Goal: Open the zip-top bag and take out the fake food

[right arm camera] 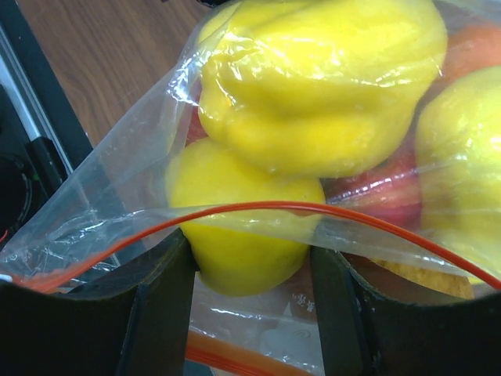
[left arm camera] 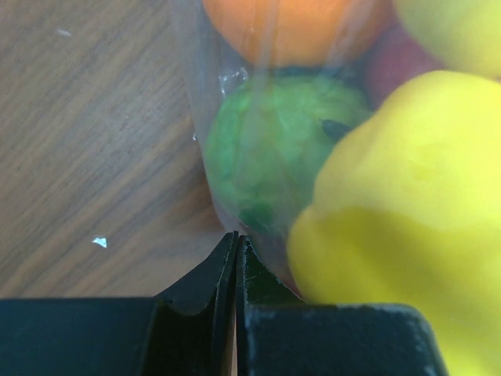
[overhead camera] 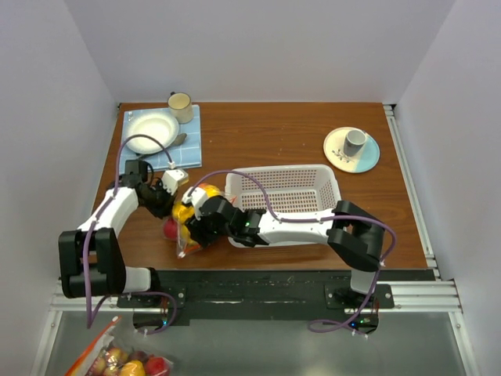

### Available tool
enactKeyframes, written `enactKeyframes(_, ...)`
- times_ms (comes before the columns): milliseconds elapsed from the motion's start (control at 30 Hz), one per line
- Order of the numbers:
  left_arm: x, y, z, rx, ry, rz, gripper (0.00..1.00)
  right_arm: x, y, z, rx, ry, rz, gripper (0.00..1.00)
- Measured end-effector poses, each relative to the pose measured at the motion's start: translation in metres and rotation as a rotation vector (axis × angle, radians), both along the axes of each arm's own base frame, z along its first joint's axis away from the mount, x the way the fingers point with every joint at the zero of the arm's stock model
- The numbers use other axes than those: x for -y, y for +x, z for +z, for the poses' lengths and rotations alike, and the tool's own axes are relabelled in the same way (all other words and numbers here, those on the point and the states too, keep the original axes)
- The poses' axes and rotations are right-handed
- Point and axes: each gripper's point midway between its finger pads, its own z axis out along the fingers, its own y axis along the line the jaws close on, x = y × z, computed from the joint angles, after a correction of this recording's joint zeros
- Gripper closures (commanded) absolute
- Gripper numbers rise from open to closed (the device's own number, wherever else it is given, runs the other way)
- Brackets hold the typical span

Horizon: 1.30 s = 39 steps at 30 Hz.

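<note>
Zip-top bag (overhead camera: 184, 227) on counter (overhead camera: 313, 133), long axis running gripper to gripper, mouth toward right gripper (right arm camera: 250, 298) | left gripper (left arm camera: 235, 243) closed, pinching film at opposite end | right gripper closed on yellow fake food (right arm camera: 313, 86).

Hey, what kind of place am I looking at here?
Likely a robot lab test cell, not a real kitchen: white walls box in a wooden table, two arms are bolted to a rail at its edge, and a bag of fake food sits by a basket.

Bright, even light, soft shadows on the table (overhead camera: 274, 133). Wrist views blur close up; the zip-top bag (right arm camera: 117, 180) shows faint glare.
</note>
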Motion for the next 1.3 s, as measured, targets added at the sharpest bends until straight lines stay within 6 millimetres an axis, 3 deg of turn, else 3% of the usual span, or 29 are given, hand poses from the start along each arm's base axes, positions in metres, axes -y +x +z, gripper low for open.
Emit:
enactKeyframes(100,-0.002,-0.006,-0.014,-0.009,0.034,-0.002,0.93,0.011,-0.003,0.008,-0.001,-0.007,-0.003,0.94)
enactKeyframes(233,-0.007,-0.023,-0.033,-0.052,0.070,0.005,0.95,0.030,-0.007,0.045,0.025,0.034,-0.017,0.92)
enactKeyframes(333,-0.010,-0.022,-0.033,-0.043,0.083,0.010,0.96,0.043,-0.008,0.081,0.059,0.098,-0.037,0.94)
enactKeyframes(433,-0.012,-0.019,-0.022,-0.031,0.090,0.018,0.96,0.045,-0.006,0.094,0.073,0.128,-0.050,0.94)
enactKeyframes(533,-0.018,0.002,0.014,0.046,0.091,0.039,0.96,0.041,-0.007,0.074,0.043,0.100,-0.052,0.94)
enactKeyframes(633,-0.035,0.031,0.069,0.190,0.098,0.088,0.96,0.032,-0.011,0.038,-0.010,0.047,-0.034,0.95)
enactKeyframes(767,-0.077,0.048,0.130,0.330,0.136,0.181,0.96,0.013,-0.017,-0.017,-0.097,-0.029,0.003,0.94)
enactKeyframes(867,-0.109,0.048,0.159,0.366,0.166,0.242,0.96,-0.016,-0.015,-0.035,-0.134,-0.040,0.035,0.94)
enactKeyframes(967,-0.120,0.046,0.168,0.363,0.171,0.257,0.96,-0.056,-0.007,-0.023,-0.135,0.007,0.067,0.94)
enactKeyframes(1067,-0.117,0.040,0.164,0.332,0.153,0.243,0.95,-0.092,0.004,0.007,-0.101,0.089,0.089,0.94)
enactKeyframes(1200,-0.106,0.035,0.156,0.296,0.098,0.217,0.94,-0.092,0.004,0.027,-0.079,0.125,0.096,0.93)
enactKeyframes(1300,-0.095,0.031,0.141,0.252,0.039,0.195,0.93,-0.067,-0.003,0.019,-0.086,0.087,0.089,0.86)
